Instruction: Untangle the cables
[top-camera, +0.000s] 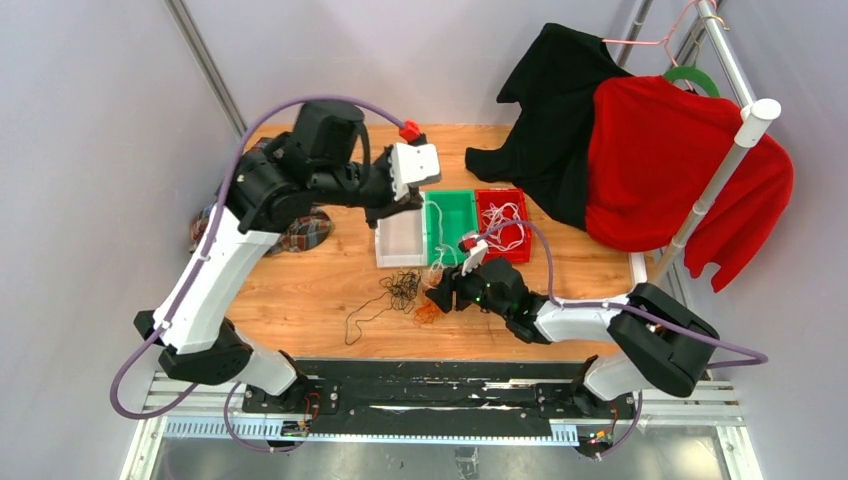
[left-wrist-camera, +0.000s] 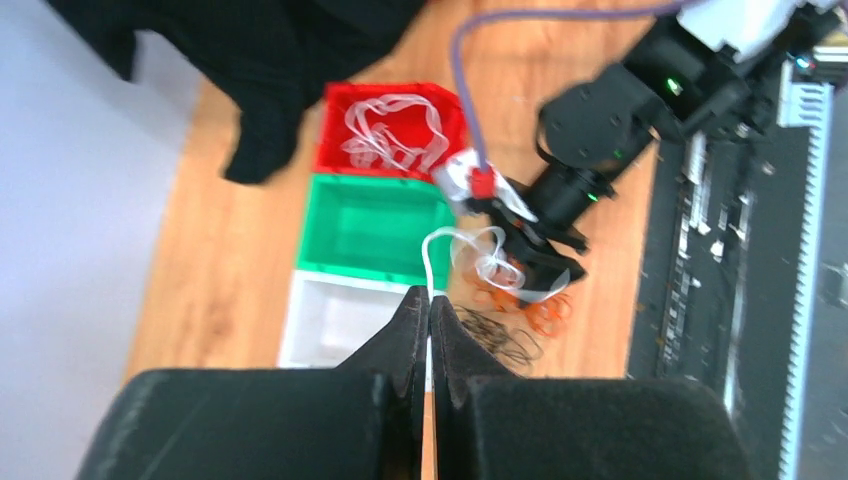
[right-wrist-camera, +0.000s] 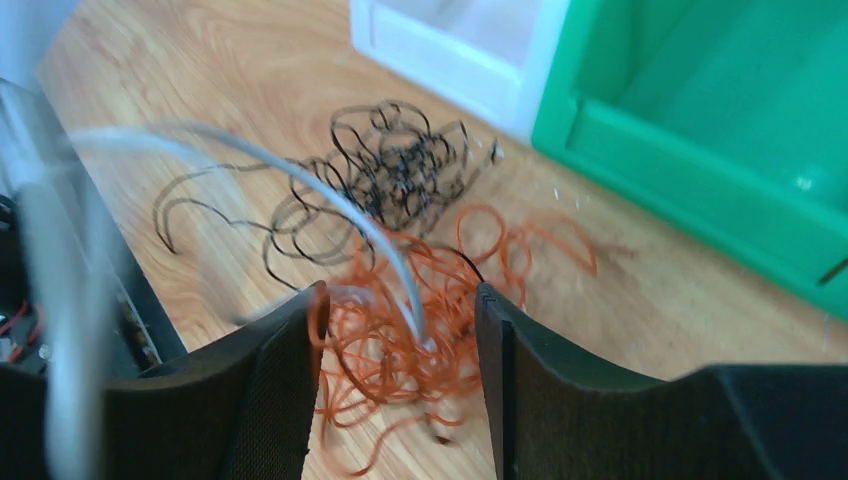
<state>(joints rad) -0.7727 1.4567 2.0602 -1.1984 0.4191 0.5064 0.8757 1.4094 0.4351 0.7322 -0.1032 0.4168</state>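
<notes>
Right pincer (right-wrist-camera: 400, 296) stands open around the orange cable (right-wrist-camera: 365, 355) on the desk (right-wrist-camera: 650, 300), just beside the black cable (right-wrist-camera: 395, 165). Left pincer (left-wrist-camera: 429, 300), up high, pinches the white cable (left-wrist-camera: 427, 262). White runs into orange, so a pull could drag the heap or tighten knots.

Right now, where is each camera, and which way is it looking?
Top: high behind the arms, looking down at the table; the left arm and right arm show.
Left wrist: above the table, looking down at the green bin; its left gripper, shut, pinches the white cable.
Right wrist: low over the table, facing the orange cable; the right gripper stands open around it.
Shared: both wrist views show the green bin and black cable.
</notes>
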